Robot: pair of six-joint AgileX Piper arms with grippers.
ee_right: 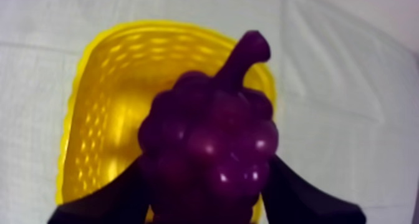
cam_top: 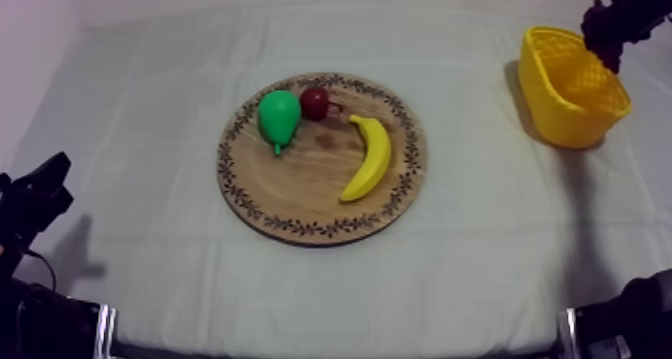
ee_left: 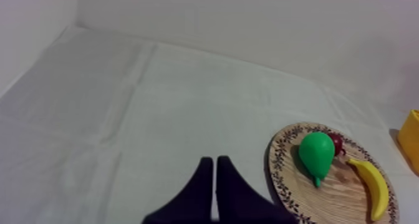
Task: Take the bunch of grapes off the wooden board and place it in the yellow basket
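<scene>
Purple grapes (ee_right: 209, 139) clamped in right gripper (ee_right: 209, 173) — above yellow basket (ee_right: 103, 111).

One round wooden board (cam_top: 300, 188), centre. One pear (cam_top: 279, 116), one banana (cam_top: 369, 159), one small red fruit (cam_top: 315, 103). One bunch of grapes (ee_right: 209, 145). One yellow basket (cam_top: 562, 121), far right.

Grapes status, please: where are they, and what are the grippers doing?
Right gripper shut on grapes, over the basket. Left gripper shut on nothing, at the table's left. Nothing seen blocking the drop.
</scene>
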